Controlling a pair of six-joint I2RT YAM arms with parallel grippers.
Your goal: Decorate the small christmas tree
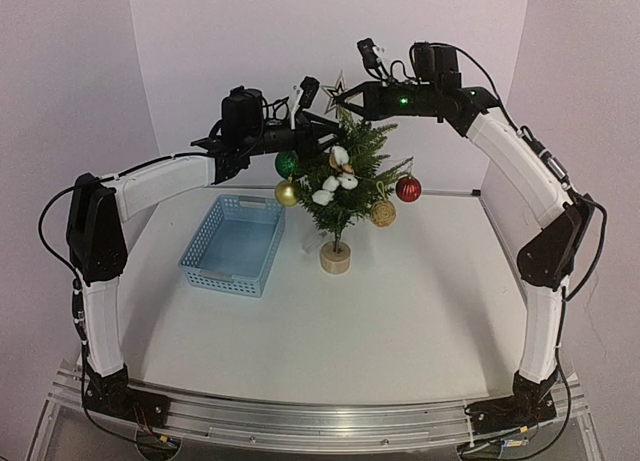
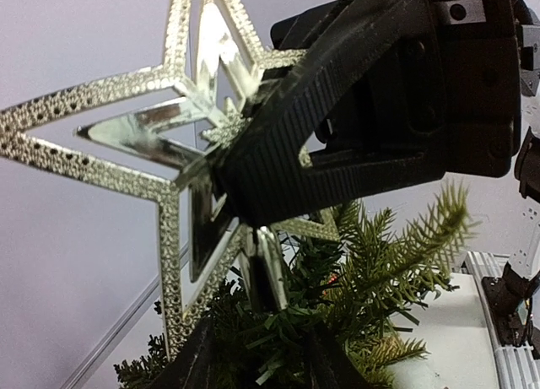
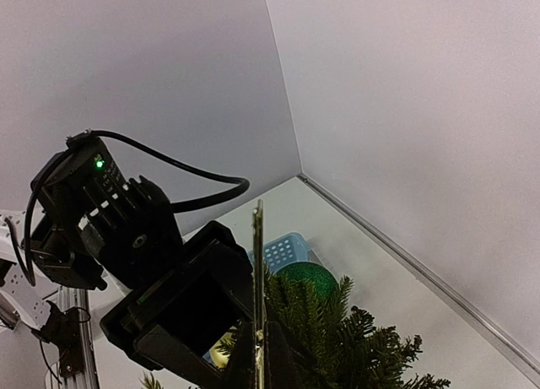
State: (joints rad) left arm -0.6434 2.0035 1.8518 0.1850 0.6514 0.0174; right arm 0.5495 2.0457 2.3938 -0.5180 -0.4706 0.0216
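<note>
Silver — one star [image 2: 143, 132] clamped in right tool [image 2: 226, 185]; left tool [image 2: 257, 368] part-open astride the small christmas tree [image 1: 352, 207].

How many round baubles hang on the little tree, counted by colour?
Gold baubles: 2
Red bauble: 1
Green bauble: 1
Total on the small christmas tree: 4
</note>
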